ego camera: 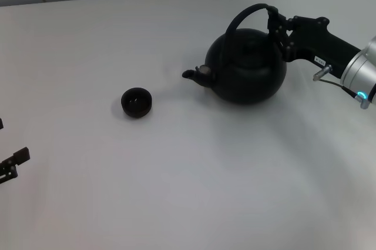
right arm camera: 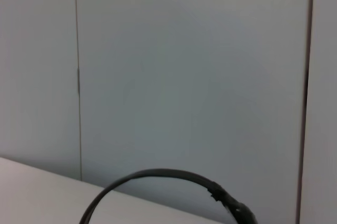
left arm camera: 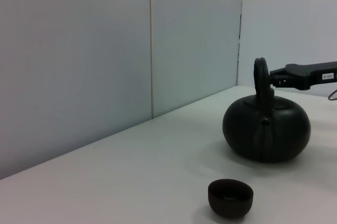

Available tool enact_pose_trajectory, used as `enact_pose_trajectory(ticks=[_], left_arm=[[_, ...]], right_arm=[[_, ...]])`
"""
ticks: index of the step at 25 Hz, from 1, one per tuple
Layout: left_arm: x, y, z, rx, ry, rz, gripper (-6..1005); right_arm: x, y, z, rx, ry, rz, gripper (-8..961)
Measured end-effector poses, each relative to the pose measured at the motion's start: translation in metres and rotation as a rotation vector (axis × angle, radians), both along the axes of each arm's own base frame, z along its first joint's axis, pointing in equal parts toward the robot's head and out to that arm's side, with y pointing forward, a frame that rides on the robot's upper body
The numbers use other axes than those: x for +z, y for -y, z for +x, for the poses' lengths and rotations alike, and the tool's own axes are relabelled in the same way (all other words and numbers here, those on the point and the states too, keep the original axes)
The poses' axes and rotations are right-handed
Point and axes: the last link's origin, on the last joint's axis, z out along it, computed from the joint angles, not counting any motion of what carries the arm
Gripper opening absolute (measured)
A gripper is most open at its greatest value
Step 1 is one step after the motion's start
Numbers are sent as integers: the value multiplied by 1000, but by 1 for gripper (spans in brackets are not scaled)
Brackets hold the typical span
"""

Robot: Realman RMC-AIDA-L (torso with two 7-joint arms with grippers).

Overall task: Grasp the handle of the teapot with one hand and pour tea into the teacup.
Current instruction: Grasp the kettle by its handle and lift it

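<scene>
**A:** So where's everything sitting? The teapot [ego camera: 247,67] is on the white table [ego camera: 188,191], over on the robot's right and toward the back, spout aimed at the teacup [ego camera: 136,102]. The cup stands by itself, well apart from the pot, out in front of the spout. Makes sense to me: lift, move toward the cup, tip, and the tea goes that way.

**B:** Yeah, and the right gripper [ego camera: 275,26] is up at the handle [ego camera: 249,13], on the end of the arch away from the spout, where the thicker sleeve is. Grabbing there keeps the arm behind the pot, so nothing crosses over the cup.

**A:** Is it actually clamped, though?

**B:** From the head camera the jaws look pressed onto the sleeve, but it's all black on black, so I'd only say probably. The right wrist camera just shows the hoop against the wall [right arm camera: 184,76], no fingers.

**A:** Pot looks level and flat on the table, so I'd guess the lift hasn't started.

**B:** Agreed. The left gripper [ego camera: 13,163] is parked at the near left edge. Its jaws are wide open.
</scene>
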Motion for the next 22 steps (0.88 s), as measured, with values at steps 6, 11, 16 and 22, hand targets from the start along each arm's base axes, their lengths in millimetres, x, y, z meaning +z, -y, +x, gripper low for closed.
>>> enact_pose_trajectory(ticks=[6, 11, 16, 22], left_arm=[[-1, 1, 0, 1, 0, -3, 819], [-3, 1, 0, -2, 1, -6, 819], [-4, 1, 1, -9, -1, -4, 819], [-5, -1, 3, -16, 1, -4, 819]], right_arm=[[6, -2, -5, 21, -34, 31, 78], [12, -18, -20, 50, -47, 56, 77], [11, -44, -43, 60, -48, 54, 78], [1, -72, -79, 119, 26, 1, 77]])
